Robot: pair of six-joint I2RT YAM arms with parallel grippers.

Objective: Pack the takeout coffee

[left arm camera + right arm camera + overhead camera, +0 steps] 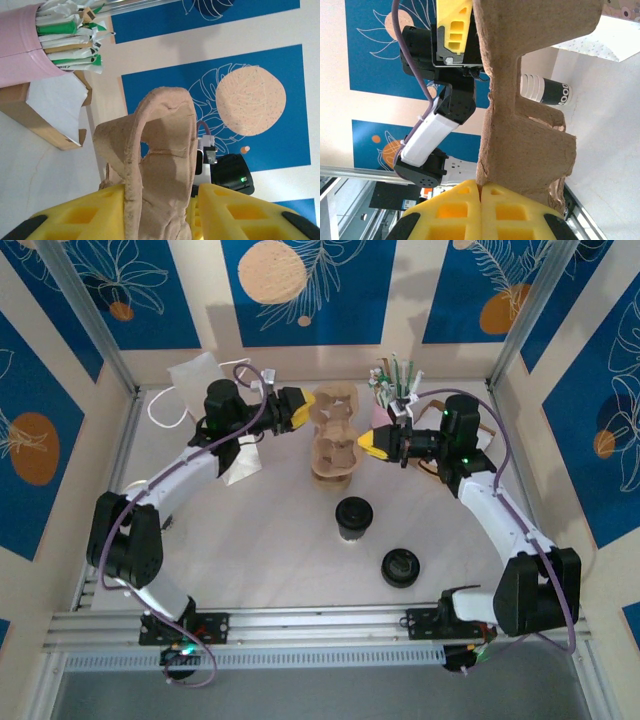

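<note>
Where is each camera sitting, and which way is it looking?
Top: high behind the arms, looking down on the table, left arm, right arm, cup carrier and coffee cup.
Left wrist: on the left arm, facing the cup carrier inside the left gripper; pink straw cup behind.
Right wrist: on the right arm, facing the left arm; right gripper pinches the cup carrier.
Shared: all show the cup carrier.

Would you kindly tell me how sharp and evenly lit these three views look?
Top external: soft, even light, no glare. Left wrist: the cup carrier is sharp, shaded in its folds. Right wrist: the carrier's near face is dim against the bright table.
</note>
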